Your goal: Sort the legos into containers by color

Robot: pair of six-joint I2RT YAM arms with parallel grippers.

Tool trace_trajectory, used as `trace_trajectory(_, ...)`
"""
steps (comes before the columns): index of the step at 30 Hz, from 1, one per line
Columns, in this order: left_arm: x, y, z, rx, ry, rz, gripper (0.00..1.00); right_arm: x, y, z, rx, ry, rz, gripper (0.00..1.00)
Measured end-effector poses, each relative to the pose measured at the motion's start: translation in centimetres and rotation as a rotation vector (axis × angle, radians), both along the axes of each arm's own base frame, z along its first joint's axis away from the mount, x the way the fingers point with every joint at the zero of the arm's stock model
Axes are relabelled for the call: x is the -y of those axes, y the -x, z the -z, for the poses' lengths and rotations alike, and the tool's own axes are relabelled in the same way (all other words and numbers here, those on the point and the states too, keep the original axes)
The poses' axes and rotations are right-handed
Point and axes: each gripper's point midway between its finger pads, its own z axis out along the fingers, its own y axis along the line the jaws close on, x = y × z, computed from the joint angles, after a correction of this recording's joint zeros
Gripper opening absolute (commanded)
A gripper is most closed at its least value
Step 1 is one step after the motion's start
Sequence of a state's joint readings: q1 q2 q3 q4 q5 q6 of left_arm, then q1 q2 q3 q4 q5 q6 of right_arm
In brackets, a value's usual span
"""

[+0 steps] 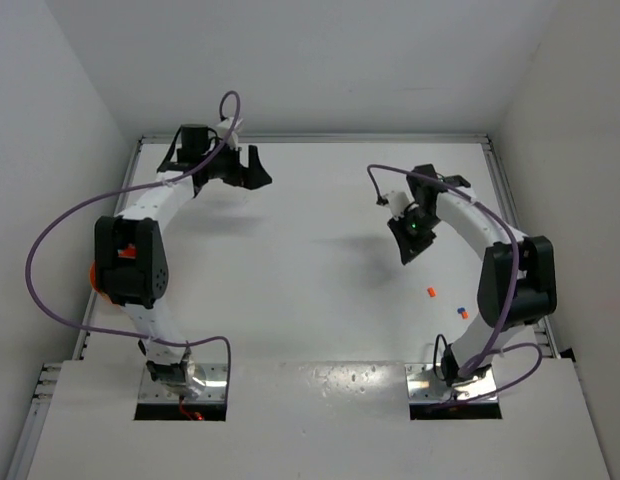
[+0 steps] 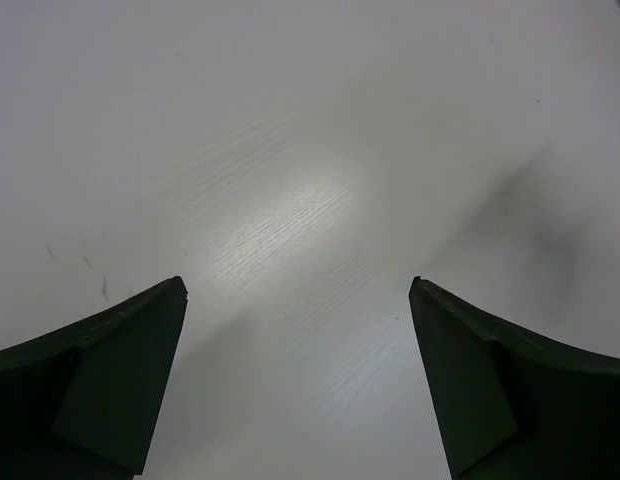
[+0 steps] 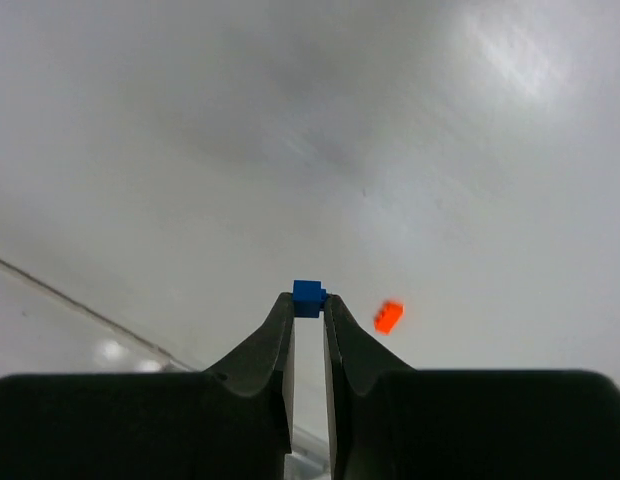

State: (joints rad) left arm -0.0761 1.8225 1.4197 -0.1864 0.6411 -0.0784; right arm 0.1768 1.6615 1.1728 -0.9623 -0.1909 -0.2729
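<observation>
The right gripper is closed on a blue brick, held only at its very tips above the table, near an orange brick lying there. The left gripper stands wide apart and empty. I think the blue brick may slip out during the carry, because the hold is shallow and the orange bowl, half hidden by the left arm, is well apart.

The left arm reaches along the left edge toward the far left corner, its gripper spread wide. The right arm bends by the right edge, its gripper pinching a blue brick at the fingertips.
</observation>
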Motion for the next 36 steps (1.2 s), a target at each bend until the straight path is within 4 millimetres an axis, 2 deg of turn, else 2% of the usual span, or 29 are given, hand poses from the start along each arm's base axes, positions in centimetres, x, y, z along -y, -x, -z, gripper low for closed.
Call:
trace_trajectory(3, -0.5, 0.5, -0.8, -0.008, 0.047, -0.007, 1.00, -3.4, -3.3, -1.7, 0.069, -0.071, -0.023, 0.00)
trace_trajectory(6, -1.3, 0.7, -1.4, -0.011, 0.081, -0.030, 1.00, -6.7, -5.8, -2.4, 0.117, -0.132, -0.058, 0.00)
trace_trajectory(10, -2.0, 1.8, -2.6, -0.004, 0.101, -0.034, 0.88, -10.4, -7.9, -3.0, 0.158, -0.208, -0.094, 0.00)
trace_trajectory(13, -1.5, 3.0, -3.7, -0.012, 0.135, 0.015, 0.77, -12.4, -9.2, -3.7, 0.201, -0.263, -0.096, 0.00)
trace_trajectory(19, 0.5, 5.0, -3.4, -0.136, 0.258, 0.117, 0.69, -16.2, -12.3, -5.8, 0.360, -0.384, -0.106, 0.00)
trace_trajectory(25, 2.5, 4.4, -0.9, -0.341, 0.391, 0.171, 0.69, -18.4, -11.6, -7.7, 0.508, -0.469, -0.169, 0.00)
trace_trajectory(28, 4.1, 4.8, -0.2, -0.400, 0.412, 0.208, 0.62, -19.4, -11.5, -8.9, 0.578, -0.499, -0.214, 0.00)
trace_trajectory(31, 6.2, 5.3, -0.5, -0.422, 0.421, 0.265, 0.60, -20.7, -11.9, -9.9, 0.639, -0.521, -0.255, 0.00)
trace_trajectory(36, 8.7, 5.8, -2.5, -0.387, 0.411, 0.352, 0.57, -22.7, -12.1, -10.7, 0.694, -0.543, -0.305, 0.00)
